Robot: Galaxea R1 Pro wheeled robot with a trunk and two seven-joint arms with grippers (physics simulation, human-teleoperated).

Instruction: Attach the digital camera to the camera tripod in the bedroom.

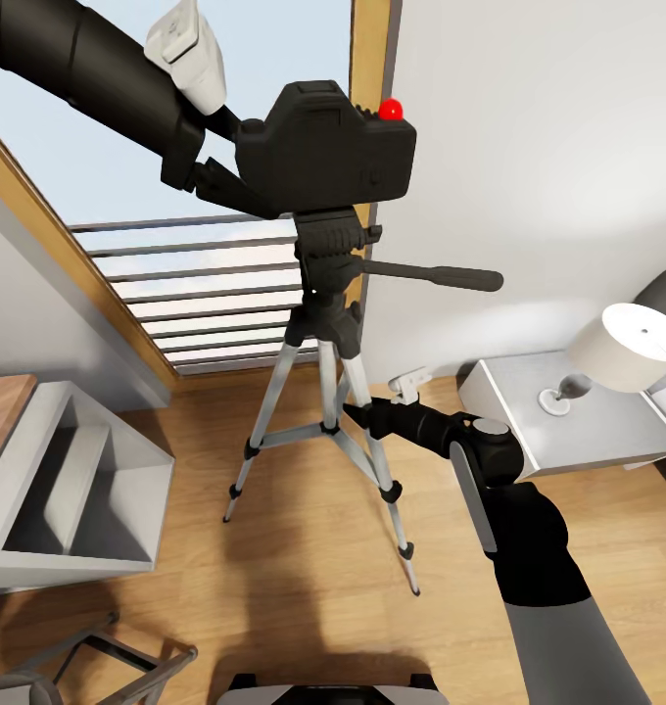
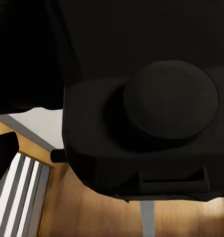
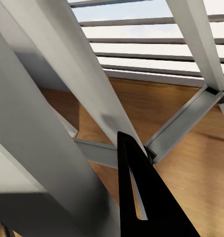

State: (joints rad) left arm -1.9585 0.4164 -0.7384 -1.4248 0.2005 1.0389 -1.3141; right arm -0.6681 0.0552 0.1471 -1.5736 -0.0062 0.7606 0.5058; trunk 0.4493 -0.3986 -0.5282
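head view shows the digital camera (image 1: 323, 149) sitting level right on top of the black head of the camera tripod (image 1: 323, 392), its long axis running left to right, hump and red button (image 1: 391, 109) facing up. the left gripper (image 1: 220, 181) reaches in from the upper left, its fingers clamped on the camera's left end. the tripod stands upright on the wood floor (image 1: 304, 568) before the window railing (image 1: 196, 284), its long pan handle (image 1: 436, 274) pointing right. the right gripper (image 1: 357, 411) is at the tripod's right leg, about mid-height; i cannot tell whether its fingers are apart or closed around it. a nightstand (image 1: 568, 421) with a white lamp (image 1: 622, 352) stands at right, a grey shelf unit (image 1: 69, 490) at left.

left wrist view shows the round dial on the camera's (image 2: 141, 128) top close up.
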